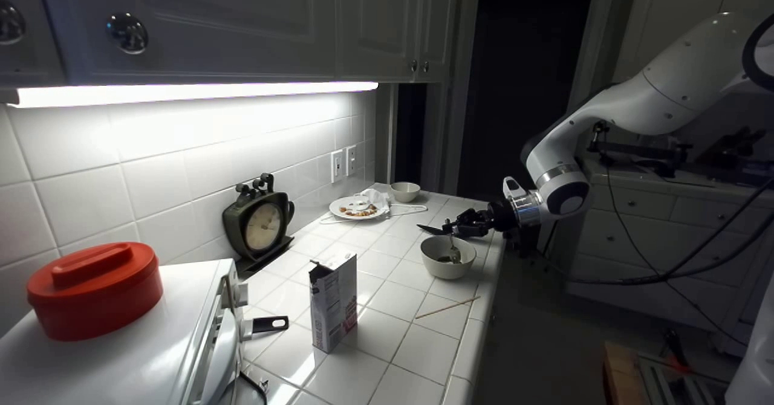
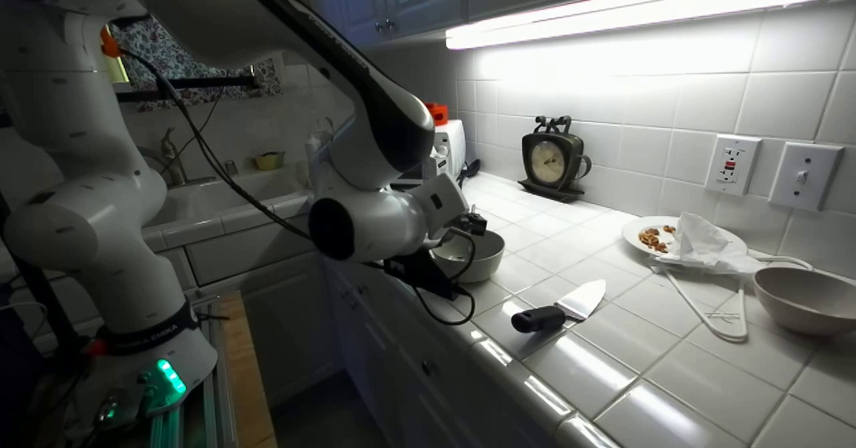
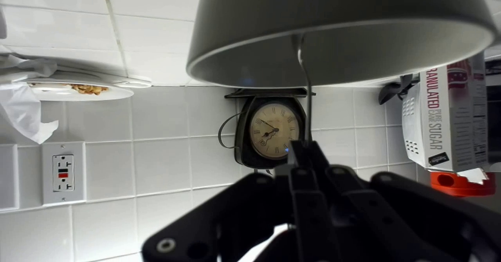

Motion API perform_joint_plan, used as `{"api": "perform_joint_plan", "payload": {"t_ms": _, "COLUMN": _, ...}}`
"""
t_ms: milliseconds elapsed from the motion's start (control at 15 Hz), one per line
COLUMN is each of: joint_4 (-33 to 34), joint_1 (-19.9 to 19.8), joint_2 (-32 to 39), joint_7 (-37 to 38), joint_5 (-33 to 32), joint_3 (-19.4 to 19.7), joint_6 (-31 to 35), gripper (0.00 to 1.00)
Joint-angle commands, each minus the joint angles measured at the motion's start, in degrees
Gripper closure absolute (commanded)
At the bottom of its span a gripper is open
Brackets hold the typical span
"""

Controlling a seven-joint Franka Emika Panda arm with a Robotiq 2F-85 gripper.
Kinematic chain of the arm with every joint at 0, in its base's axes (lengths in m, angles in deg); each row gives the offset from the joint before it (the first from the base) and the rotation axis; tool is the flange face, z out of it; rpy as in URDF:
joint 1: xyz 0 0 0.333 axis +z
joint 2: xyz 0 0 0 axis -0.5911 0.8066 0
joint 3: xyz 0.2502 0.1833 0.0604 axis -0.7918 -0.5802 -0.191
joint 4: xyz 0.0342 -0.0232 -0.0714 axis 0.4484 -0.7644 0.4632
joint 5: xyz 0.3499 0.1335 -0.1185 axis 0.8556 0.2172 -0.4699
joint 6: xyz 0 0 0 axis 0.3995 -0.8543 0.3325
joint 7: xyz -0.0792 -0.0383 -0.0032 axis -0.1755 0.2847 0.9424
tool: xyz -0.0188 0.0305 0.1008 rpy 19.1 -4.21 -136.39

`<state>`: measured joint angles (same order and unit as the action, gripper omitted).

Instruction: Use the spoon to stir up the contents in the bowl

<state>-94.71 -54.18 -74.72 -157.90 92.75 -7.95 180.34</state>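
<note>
Near the open edge of the tiled countertop (image 1: 387,299), lit by an undercabinet tube light (image 1: 193,93), sits the bowl (image 1: 444,267); the gripper (image 3: 307,149) pinches the spoon (image 3: 309,101), its lower end inside. A cake server (image 2: 548,317) shares that edge, a cane sugar box (image 1: 334,308) stands mid-counter, and a clock (image 1: 263,226) and plate (image 2: 633,235) line the wall edge.

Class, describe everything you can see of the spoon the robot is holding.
The spoon is slim and metallic-looking, its narrow handle straight near the top and bending lower down. It stands roughly upright, head down, its upper part pinched between the closed jaws. Its lower part is inside the pale bowl; whether it touches the bottom or sides cannot be told.
</note>
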Motion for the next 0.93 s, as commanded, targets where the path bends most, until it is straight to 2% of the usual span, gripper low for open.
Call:
{"api": "perform_joint_plan", "payload": {"t_ms": 0, "joint_4": 1.08, "joint_1": -0.25, "joint_2": 1.79, "joint_7": -4.57, "joint_5": 5.15, "joint_3": -0.36, "joint_6": -1.27, "gripper": 0.99}}
{"api": "perform_joint_plan", "payload": {"t_ms": 400, "joint_4": 2.68, "joint_1": -0.11, "joint_2": 4.29, "joint_7": -5.0, "joint_5": 10.61, "joint_3": -0.58, "joint_6": -6.21, "gripper": 0.99}}
{"api": "perform_joint_plan", "payload": {"t_ms": 867, "joint_4": 1.86, "joint_1": 0.45, "joint_2": 4.45, "joint_7": 1.65, "joint_5": 6.23, "joint_3": -0.89, "joint_6": -9.91, "gripper": 0.99}}
